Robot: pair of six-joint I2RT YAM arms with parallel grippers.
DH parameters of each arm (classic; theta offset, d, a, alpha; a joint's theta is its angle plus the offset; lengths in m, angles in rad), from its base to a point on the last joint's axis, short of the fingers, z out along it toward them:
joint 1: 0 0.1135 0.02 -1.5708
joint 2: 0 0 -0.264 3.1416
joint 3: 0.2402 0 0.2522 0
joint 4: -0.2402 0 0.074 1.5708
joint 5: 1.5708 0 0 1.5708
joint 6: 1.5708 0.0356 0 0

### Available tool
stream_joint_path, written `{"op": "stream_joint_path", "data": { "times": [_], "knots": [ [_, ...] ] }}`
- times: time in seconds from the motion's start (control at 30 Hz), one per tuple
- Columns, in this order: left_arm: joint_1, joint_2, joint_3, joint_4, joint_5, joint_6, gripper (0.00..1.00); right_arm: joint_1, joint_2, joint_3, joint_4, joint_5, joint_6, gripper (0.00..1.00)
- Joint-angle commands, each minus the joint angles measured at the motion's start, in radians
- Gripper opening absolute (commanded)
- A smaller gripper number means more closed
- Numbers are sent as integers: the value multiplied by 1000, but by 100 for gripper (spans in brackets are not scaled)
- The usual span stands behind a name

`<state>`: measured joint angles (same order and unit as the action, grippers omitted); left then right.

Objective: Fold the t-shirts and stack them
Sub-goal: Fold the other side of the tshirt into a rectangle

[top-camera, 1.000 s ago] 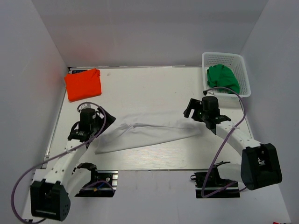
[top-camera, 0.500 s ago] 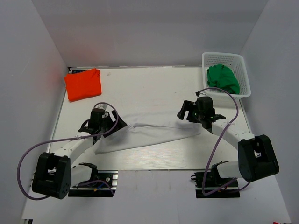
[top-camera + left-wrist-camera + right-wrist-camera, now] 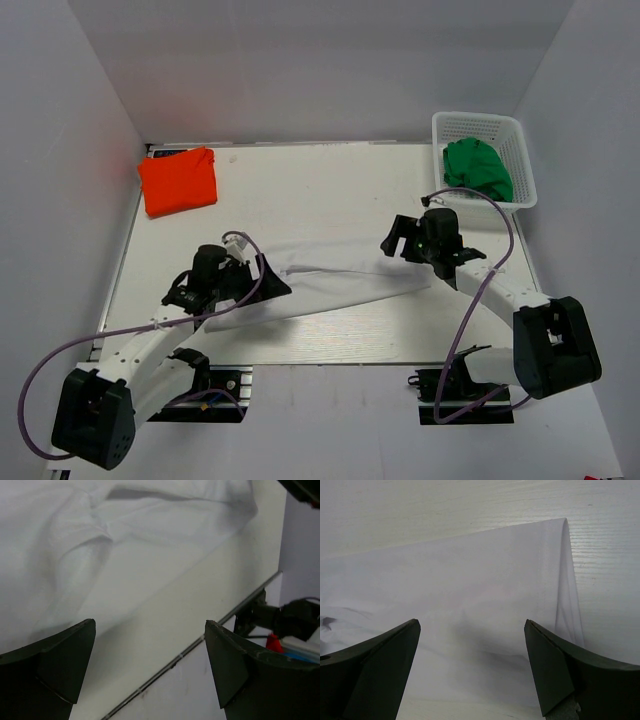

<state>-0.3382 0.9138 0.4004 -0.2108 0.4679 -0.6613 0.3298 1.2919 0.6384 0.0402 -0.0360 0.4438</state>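
A white t-shirt (image 3: 330, 285) lies folded into a long band across the middle of the table. My left gripper (image 3: 268, 283) hangs open over the band's left end, nothing between its fingers; its wrist view shows rumpled white t-shirt (image 3: 100, 545) and the table's front edge. Open as well, my right gripper (image 3: 394, 240) hovers over the band's right end, and the white t-shirt (image 3: 470, 590) lies flat below its fingers. An orange t-shirt (image 3: 178, 181) sits folded at the back left. A green t-shirt (image 3: 477, 168) is bunched inside the basket (image 3: 520, 150).
The white lattice basket stands at the back right corner. Grey walls close in the table on three sides. The arm bases and clamps (image 3: 200, 385) sit at the near edge, with purple cables looping beside each arm.
My left gripper has swung right and nearer, onto the white shirt's left end. The right gripper shifted slightly left over the right end. The shirt looks unmoved.
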Motion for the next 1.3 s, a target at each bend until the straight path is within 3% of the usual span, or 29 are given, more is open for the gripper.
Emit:
{"op": "stream_joint_path", "data": {
  "times": [0.0,0.23,0.37,0.5,0.53,0.57,0.67,0.97,1.1,1.27],
  "knots": [
    [-31,25,34,-50,178,67,100,2,-6,3,26,62,-13,90],
    [-62,50,185,-94,103,136,100,0,49,56,44,54,-49,90],
    [-62,37,261,-108,-128,128,100,2,108,107,53,12,-56,90],
    [-38,146,310,-176,-279,31,100,2,187,181,6,8,-45,90],
    [-38,205,360,-258,-317,22,100,0,223,197,6,-11,-40,90],
    [-38,233,385,-303,-428,5,100,2,236,204,10,-25,-31,90],
    [-38,304,411,-366,-557,-78,100,2,293,218,36,-108,7,90],
    [-9,473,302,-208,-611,-218,100,8,331,161,20,-105,70,90],
    [4,676,512,-184,-536,-164,100,34,238,77,3,-62,70,90],
    [13,986,768,-206,-560,-82,100,103,38,-127,-36,-79,32,90]
  ]
}}
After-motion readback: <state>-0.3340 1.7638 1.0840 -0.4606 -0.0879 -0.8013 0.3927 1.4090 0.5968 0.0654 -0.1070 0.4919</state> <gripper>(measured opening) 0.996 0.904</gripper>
